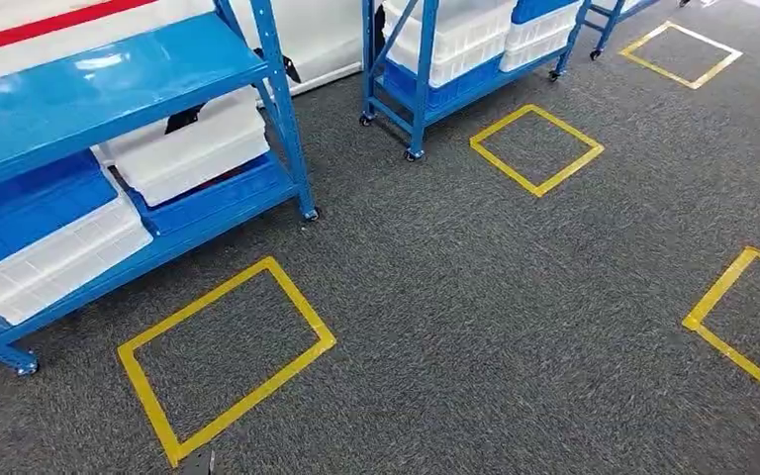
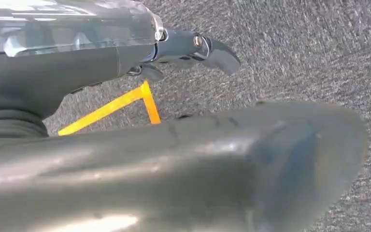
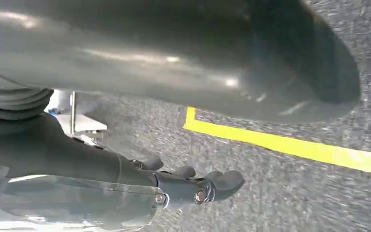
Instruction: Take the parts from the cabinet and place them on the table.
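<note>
Left hand (image 2: pixel 193 48) hanging over dark grey carpet (image 1: pixel 515 297), dark fingers loosely extended and apart, holding nothing. Corner of yellow tape (image 2: pixel 145 99) on the carpet just beyond the fingers in the left wrist view.

Right hand (image 3: pixel 193 186) same story: fingers slightly curled but apart, nothing held, above the carpet beside a straight strip of yellow tape (image 3: pixel 290 145).

Head view, outward: yellow tape square (image 1: pixel 226 356) on the carpet near the bottom edge, just in front of the blue metal wheeled shelving cabinet (image 1: pixel 109 89) at the left. On the cabinet's lower shelf: stacked white plastic trays (image 1: pixel 193 148) at its right end, blue plastic bin over white compartment trays (image 1: pixel 40 237) at its left end. Can't make out individual parts inside them.

Second blue wheeled rack (image 1: pixel 435 89) at top centre, loaded with white bins (image 1: pixel 455 35) and a blue bin (image 1: pixel 544 8); another yellow tape square (image 1: pixel 536 148) just in front of its right end. Further tape squares at top right (image 1: pixel 681 54) and at the right edge (image 1: pixel 742 327), well apart.
</note>
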`<control>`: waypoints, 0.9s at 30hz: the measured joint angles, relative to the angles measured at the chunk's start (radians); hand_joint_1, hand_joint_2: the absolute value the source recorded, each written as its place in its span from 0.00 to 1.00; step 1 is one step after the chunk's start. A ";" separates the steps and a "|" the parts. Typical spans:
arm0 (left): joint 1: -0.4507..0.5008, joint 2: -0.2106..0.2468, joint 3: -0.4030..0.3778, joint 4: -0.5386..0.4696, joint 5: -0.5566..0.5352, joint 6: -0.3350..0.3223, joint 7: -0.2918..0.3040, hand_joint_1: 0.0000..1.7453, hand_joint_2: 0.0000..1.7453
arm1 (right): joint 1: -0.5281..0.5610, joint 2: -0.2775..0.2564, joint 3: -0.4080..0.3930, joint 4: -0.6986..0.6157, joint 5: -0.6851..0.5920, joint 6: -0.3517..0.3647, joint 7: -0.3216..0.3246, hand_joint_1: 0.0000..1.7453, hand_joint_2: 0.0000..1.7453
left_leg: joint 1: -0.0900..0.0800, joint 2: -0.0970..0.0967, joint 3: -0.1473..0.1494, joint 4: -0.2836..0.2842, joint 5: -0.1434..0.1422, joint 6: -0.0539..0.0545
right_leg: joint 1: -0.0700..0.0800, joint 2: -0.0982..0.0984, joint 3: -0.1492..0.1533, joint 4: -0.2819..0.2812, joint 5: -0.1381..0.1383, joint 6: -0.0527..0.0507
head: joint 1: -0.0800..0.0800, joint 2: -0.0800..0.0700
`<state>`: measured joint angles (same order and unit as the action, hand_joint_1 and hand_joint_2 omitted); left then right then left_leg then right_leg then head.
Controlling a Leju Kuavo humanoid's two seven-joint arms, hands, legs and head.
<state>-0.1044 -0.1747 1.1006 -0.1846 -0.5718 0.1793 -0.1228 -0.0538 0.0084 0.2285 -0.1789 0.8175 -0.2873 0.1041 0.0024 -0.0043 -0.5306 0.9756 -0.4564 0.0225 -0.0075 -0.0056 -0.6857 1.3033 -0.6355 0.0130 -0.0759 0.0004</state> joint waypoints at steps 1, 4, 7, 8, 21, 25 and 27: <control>0.001 0.000 0.003 0.000 0.001 0.000 0.001 0.00 0.00 | 0.001 0.000 0.000 0.000 0.000 0.000 0.000 0.00 0.00 | 0.000 -0.006 0.000 0.002 0.000 0.000 | -0.002 0.000 -0.011 0.019 0.009 0.001 | 0.000 0.000; 0.002 -0.002 0.010 0.000 0.002 0.001 0.002 0.00 0.00 | 0.006 -0.001 -0.003 0.000 0.001 0.000 -0.002 0.00 0.00 | 0.003 -0.029 0.003 0.010 -0.006 -0.008 | -0.010 0.006 0.085 -0.184 0.139 0.000 | 0.000 0.000; 0.002 -0.002 0.016 0.000 0.011 0.002 0.002 0.00 0.00 | 0.008 0.000 -0.006 0.001 0.006 -0.001 -0.003 0.00 0.00 | -0.001 -0.042 -0.004 0.020 -0.012 -0.026 | -0.008 0.030 0.124 -0.278 0.156 -0.007 | 0.000 0.000; 0.003 -0.002 0.019 0.000 0.018 0.002 0.002 0.00 0.00 | 0.006 0.000 -0.006 0.001 0.006 -0.001 -0.004 0.00 0.00 | 0.000 -0.043 -0.005 0.019 -0.013 -0.030 | -0.004 0.029 0.124 -0.278 0.155 -0.011 | 0.000 0.000; 0.005 -0.002 0.034 0.000 0.040 0.006 0.003 0.00 0.00 | 0.007 0.002 -0.011 0.002 0.005 0.004 0.001 0.00 0.00 | 0.001 0.042 -0.002 0.032 -0.025 -0.040 | 0.005 -0.036 0.134 -0.282 0.151 -0.036 | 0.000 0.000; 0.002 -0.003 0.050 0.000 0.059 0.004 0.003 0.00 0.00 | 0.006 0.002 -0.014 0.002 0.004 0.005 0.003 0.00 0.00 | -0.006 0.023 -0.009 0.022 -0.017 -0.019 | 0.003 -0.053 0.135 -0.284 0.152 -0.015 | 0.000 0.000; 0.001 -0.003 0.062 0.000 0.066 0.001 0.003 0.00 0.00 | 0.007 0.001 -0.014 0.002 0.002 0.005 0.004 0.00 0.00 | 0.004 0.015 0.001 0.009 -0.006 -0.006 | 0.000 -0.021 0.122 -0.247 0.119 -0.002 | 0.000 0.000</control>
<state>-0.1038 -0.1774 1.1623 -0.1846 -0.5062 0.1804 -0.1198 -0.0471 0.0095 0.2140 -0.1770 0.8198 -0.2823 0.1083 0.0060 0.0109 -0.5299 0.9847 -0.4625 0.0170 -0.0073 -0.0262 -0.5635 1.0563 -0.5163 0.0112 -0.0759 0.0004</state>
